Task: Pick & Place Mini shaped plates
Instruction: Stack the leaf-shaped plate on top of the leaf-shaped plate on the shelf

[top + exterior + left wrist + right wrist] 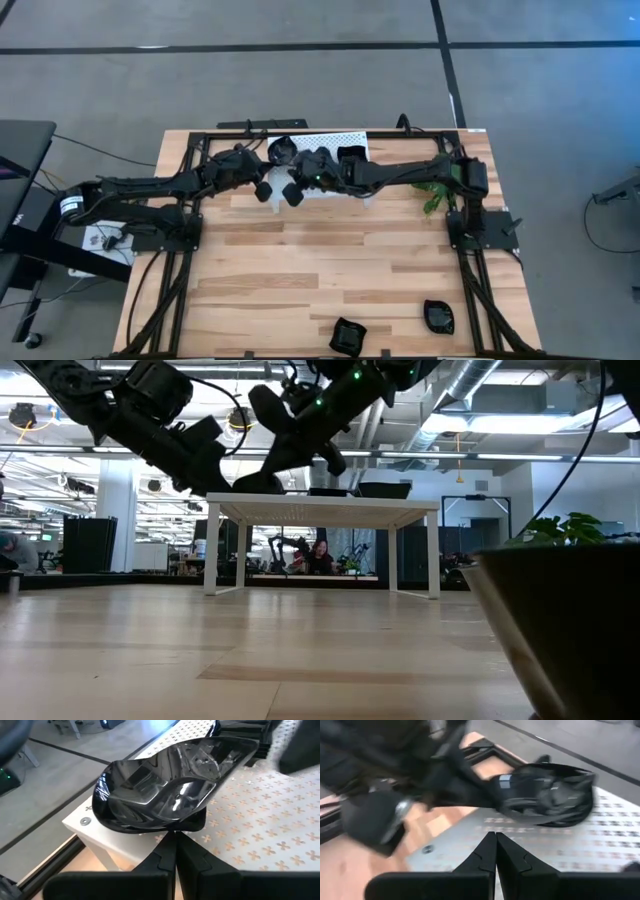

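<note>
Left hand [272, 165] sits over the far-left corner of the rack [330, 137], its fingers shut on nothing, their tips just against the near side of a wavy dish [165, 785]; the left wrist view shows the dish resting on the perforated top, touched only at its near edge. Right hand [293, 192] hovers just beside it over the rack's near edge, fingers together and holding nothing. A second dish [350, 155] rests on the rack to the right, and two more lie on the counter [300, 270] at its near edge, a square one [347, 336] and a rounded one [438, 316], well apart from the arms.

The chief risk is probably a slip. The dish is glossy black, hard-looking and smooth, and a thin edge pinch on a curved, scalloped rim would give little purchase; any quick swing could then let it rotate or drop onto the rack or counter. The two arms are also crowded together, so a lift or a sideways carry could knock the right hand against the dish or the left wrist.

The rack is a white, matt sheet punched with small cross-shaped holes, standing on legs above the pale wood-plank counter. A leafy green plant [432, 192] stands by the right arm's base, and could be brushed if that arm draws back.
</note>
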`<move>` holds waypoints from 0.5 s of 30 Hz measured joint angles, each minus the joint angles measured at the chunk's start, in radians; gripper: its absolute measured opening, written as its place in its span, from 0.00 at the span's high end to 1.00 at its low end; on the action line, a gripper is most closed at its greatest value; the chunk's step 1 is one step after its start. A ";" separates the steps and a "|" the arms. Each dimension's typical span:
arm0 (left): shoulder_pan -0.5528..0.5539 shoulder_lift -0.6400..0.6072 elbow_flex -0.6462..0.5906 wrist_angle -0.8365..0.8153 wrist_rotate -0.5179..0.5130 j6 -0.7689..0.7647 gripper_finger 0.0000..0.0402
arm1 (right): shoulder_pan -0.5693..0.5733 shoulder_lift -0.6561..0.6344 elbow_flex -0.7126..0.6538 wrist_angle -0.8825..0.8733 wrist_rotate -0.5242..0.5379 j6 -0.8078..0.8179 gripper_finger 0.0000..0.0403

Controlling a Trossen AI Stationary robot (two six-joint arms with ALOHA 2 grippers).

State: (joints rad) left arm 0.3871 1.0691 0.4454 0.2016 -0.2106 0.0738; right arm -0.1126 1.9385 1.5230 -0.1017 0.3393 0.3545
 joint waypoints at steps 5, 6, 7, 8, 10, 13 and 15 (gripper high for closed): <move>-0.022 -0.008 0.000 0.001 -0.011 0.000 0.99 | 0.021 -0.001 0.000 0.005 0.062 -0.017 1.00; -0.028 -0.015 0.000 0.002 -0.026 0.000 0.99 | 0.022 -0.004 0.000 -0.001 0.092 -0.016 1.00; -0.032 -0.023 0.000 0.001 -0.041 0.000 0.99 | 0.021 -0.007 0.000 -0.005 0.112 -0.016 1.00; -0.036 -0.032 0.000 0.001 -0.054 0.000 0.99 | 0.021 -0.009 0.000 -0.004 0.127 -0.011 1.00; -0.041 -0.049 0.000 0.002 -0.058 0.000 0.99 | 0.016 -0.010 0.000 -0.012 0.158 0.008 1.00; -0.047 -0.056 0.000 0.001 -0.058 0.000 0.99 | -0.001 -0.006 0.000 -0.023 0.164 0.026 1.00; -0.047 -0.053 0.000 -0.001 -0.059 0.000 0.99 | -0.011 -0.004 0.000 -0.040 0.160 0.036 1.00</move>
State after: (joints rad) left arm 0.3405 1.0165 0.4454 0.2007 -0.2691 0.0738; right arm -0.1235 1.9346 1.5234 -0.1413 0.4991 0.3902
